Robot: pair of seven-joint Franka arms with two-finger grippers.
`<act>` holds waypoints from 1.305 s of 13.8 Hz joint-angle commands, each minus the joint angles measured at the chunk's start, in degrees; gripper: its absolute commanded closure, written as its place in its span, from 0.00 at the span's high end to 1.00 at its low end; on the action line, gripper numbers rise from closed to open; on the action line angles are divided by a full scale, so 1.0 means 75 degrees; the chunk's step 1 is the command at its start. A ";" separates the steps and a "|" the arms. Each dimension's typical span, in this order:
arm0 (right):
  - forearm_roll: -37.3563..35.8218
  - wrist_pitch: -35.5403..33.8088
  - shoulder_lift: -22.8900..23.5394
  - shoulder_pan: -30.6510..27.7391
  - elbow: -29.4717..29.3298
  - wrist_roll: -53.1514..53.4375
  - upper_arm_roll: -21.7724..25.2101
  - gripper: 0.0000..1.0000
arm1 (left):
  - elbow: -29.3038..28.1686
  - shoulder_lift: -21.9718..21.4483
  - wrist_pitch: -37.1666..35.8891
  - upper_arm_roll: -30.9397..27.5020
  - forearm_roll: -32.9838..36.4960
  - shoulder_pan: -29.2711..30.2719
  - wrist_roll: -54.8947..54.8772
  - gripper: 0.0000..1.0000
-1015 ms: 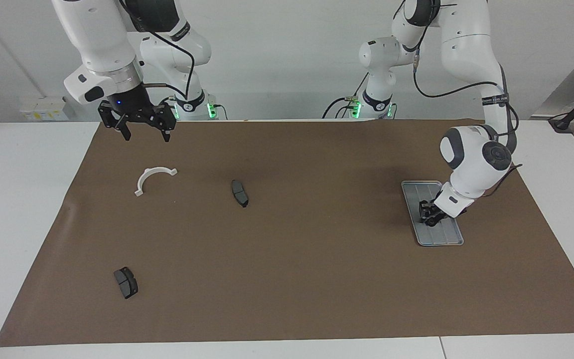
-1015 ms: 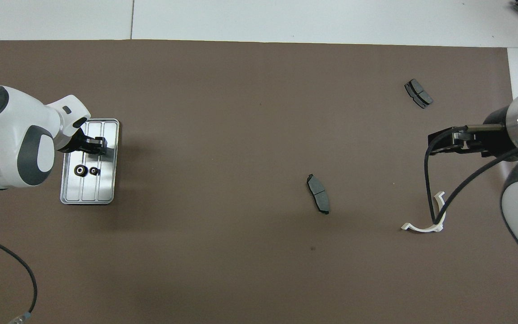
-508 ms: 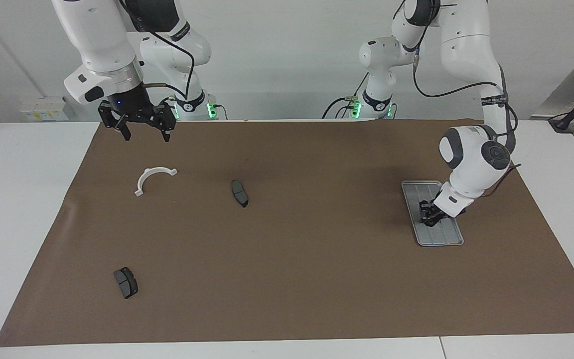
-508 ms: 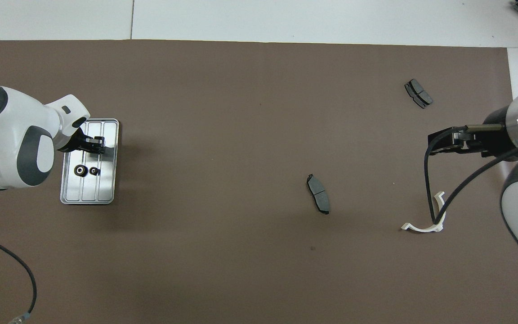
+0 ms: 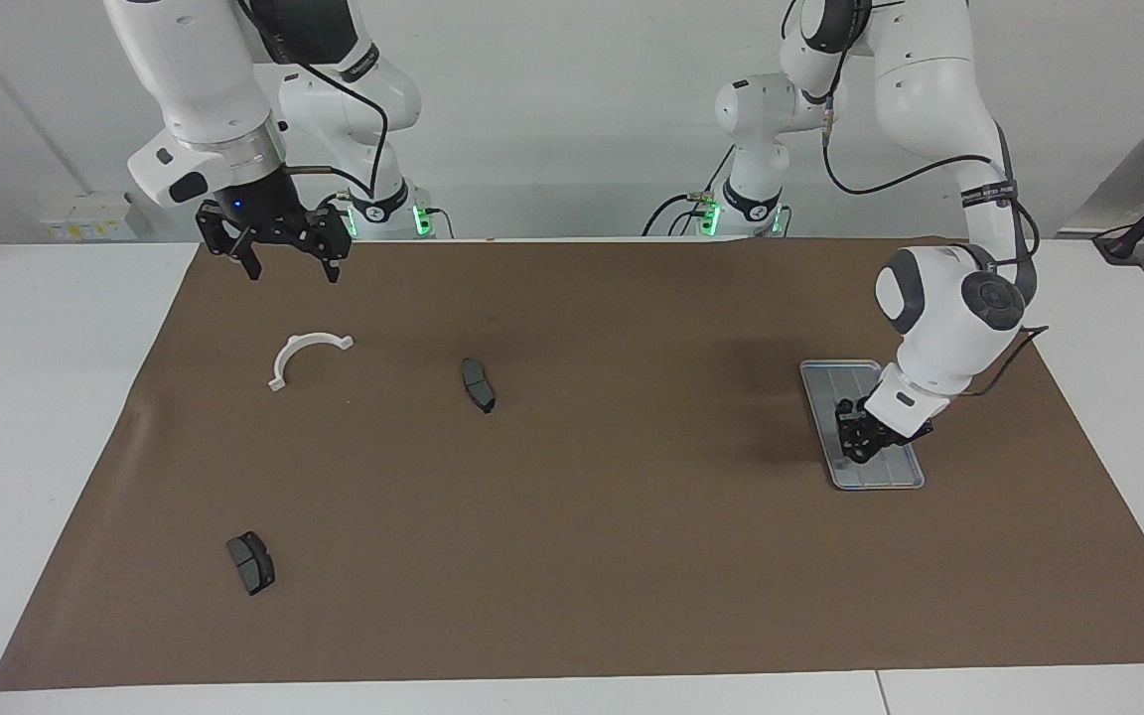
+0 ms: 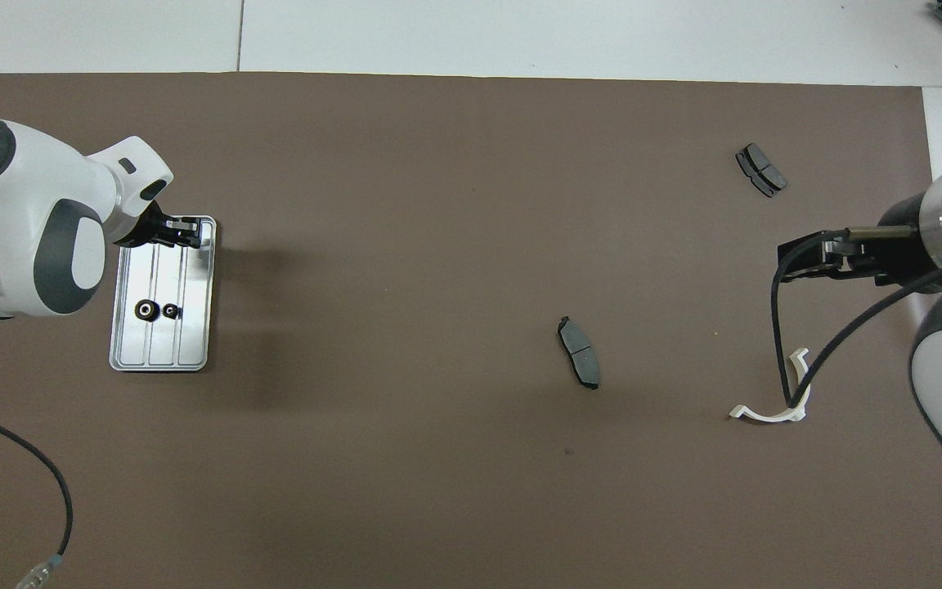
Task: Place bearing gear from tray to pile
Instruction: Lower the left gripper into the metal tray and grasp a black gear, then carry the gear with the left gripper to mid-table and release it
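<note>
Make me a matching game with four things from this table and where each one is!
Things
1. small black gears
2. white half-ring bracket
3. left gripper
4. right gripper

Places
A. up over the brown mat, open, waiting
B. lying side by side in the silver tray
C. low over the silver tray
D. flat on the brown mat, toward the right arm's end of the table

Pairs: 1-B, 2-D, 3-C, 4-A
</note>
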State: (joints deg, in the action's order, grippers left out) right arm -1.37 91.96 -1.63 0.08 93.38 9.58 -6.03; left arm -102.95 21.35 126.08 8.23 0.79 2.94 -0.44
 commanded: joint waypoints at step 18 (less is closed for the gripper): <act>0.0170 0.0020 -0.0146 -0.0210 0.0146 -0.0082 0.0043 1.00 | 0.0215 0.0622 0.0569 -0.0078 0.0129 -0.4283 0.4888 0.78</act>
State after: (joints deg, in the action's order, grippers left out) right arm -1.36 91.96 -1.66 -0.47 93.39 9.58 -5.44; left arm -101.77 26.33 129.86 8.61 0.82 -28.44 35.25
